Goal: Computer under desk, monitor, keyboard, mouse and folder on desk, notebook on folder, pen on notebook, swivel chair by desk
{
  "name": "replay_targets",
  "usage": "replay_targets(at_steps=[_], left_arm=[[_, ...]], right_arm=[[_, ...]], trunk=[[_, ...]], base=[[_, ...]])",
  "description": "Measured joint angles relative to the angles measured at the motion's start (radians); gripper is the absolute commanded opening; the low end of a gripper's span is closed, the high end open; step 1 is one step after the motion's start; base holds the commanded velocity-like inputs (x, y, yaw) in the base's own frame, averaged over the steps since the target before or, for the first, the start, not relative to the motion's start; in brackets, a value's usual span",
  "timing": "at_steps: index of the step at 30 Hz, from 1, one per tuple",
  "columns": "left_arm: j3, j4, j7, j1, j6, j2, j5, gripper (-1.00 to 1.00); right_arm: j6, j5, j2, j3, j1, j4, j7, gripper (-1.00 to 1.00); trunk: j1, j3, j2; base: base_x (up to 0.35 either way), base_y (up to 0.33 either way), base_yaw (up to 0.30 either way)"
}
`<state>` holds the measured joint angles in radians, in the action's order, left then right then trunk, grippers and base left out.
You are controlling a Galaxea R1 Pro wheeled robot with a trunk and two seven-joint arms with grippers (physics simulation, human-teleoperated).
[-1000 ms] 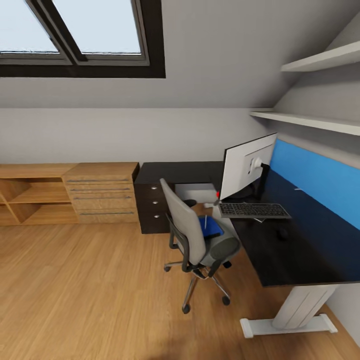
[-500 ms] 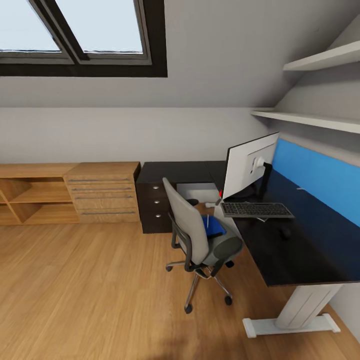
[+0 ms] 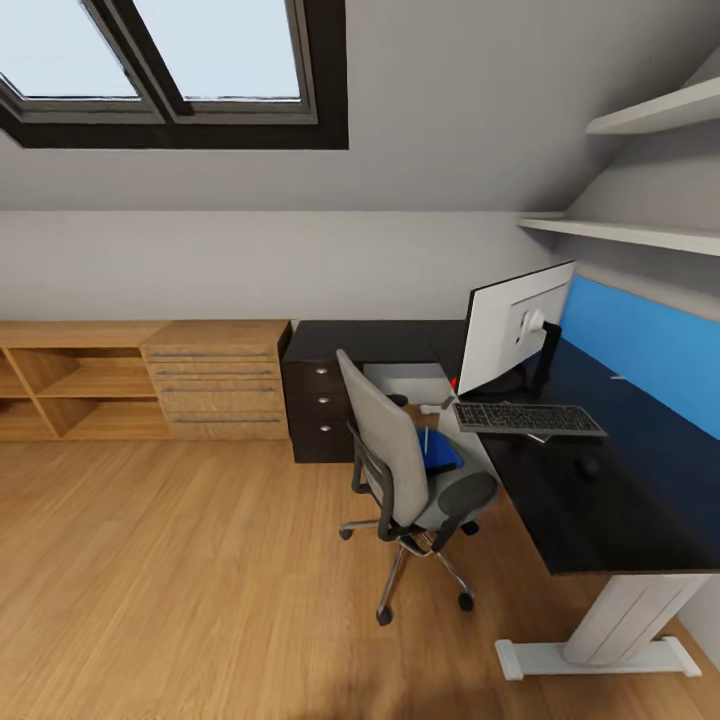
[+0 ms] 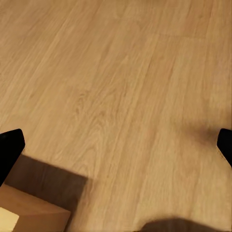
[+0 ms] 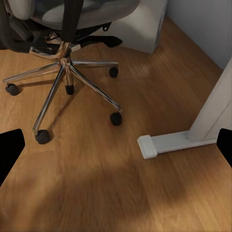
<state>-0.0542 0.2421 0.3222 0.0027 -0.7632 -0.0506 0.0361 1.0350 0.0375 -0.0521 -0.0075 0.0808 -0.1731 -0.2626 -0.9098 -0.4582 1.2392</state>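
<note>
The black-topped desk [image 3: 610, 510] runs along the right wall. On it stands the monitor [image 3: 515, 330], its pale back towards me, with the keyboard [image 3: 528, 418] in front of its foot and a small dark mouse [image 3: 590, 465] further along. The grey swivel chair [image 3: 395, 455] stands beside the desk. The blue folder [image 3: 445, 455] lies on its seat, with a slim white pen [image 3: 425, 440] on top. The light grey computer [image 3: 405, 380] sits under the desk. My left gripper [image 4: 116, 147] hangs open over bare floor. My right gripper [image 5: 116, 147] is open above the floor near the chair base [image 5: 63, 72].
A low light-wood shelf and drawer unit [image 3: 150, 380] lines the back wall, next to the black drawer unit [image 3: 320, 410]. The white desk foot [image 5: 174, 142] lies on the floor by my right gripper. A pale wooden corner [image 4: 29, 212] shows near my left gripper.
The whole head view has shifted, so the camera has moved; the desk and chair sit a little further right in the picture. Nothing in the room has moved.
</note>
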Motion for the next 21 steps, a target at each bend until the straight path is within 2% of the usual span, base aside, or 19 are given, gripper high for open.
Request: replay_targets(at_steps=[21], left_arm=[[-0.001,0.007,-0.003,0.000,0.026,0.001,-0.001,1.00]], right_arm=[[-0.002,0.001,0.000,0.000,0.000,0.001,0.000,1.00]], trunk=[[-0.081,-0.066,0.147]], base=[[0.000,0.000,0.000]])
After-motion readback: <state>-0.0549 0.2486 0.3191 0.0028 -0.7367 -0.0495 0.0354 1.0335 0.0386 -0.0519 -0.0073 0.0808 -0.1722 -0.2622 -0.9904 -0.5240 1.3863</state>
